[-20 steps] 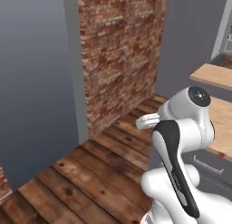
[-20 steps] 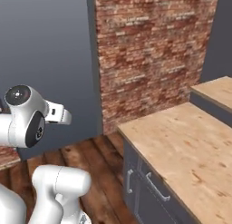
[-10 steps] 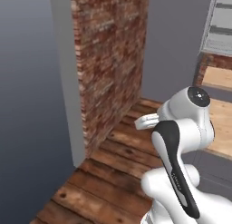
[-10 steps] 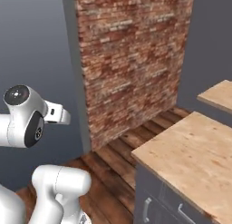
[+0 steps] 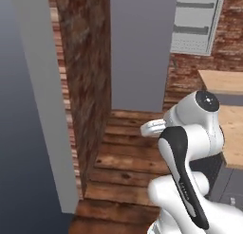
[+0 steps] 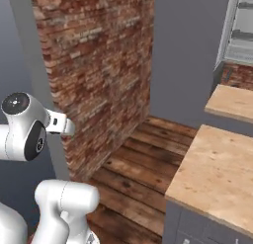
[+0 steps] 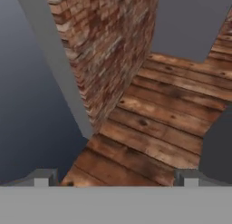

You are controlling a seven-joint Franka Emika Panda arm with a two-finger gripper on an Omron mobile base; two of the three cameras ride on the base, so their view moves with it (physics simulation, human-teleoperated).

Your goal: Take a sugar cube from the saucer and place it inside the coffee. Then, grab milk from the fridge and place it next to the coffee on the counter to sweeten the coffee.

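Note:
In the hand view my gripper [image 7: 116, 177] is open, its two dark fingertips [image 7: 45, 176] far apart with nothing between them, and it looks down on bare wooden floor. The light wood-grain counter [image 6: 222, 164] lies to the right over grey cabinets, and shows again as the counter [image 5: 231, 126] behind my arm in the left base view. Its visible top is bare. The sugar cube, the saucer, the coffee, the milk and the fridge are out of view.
A brick wall end [image 5: 88, 86] with a grey side face [image 5: 42, 110] stands close on the left. Behind it stands the plain grey side of a tall unit. A pale grey panelled unit [image 5: 195, 21] hangs above the far counter. Open plank floor [image 6: 143, 164] lies between wall and counter.
The whole scene has shifted because the base is moving. The brick wall slid left, and the grey side of the tall unit and the wall unit came into view. The arm's pose and the open gripper are unchanged.

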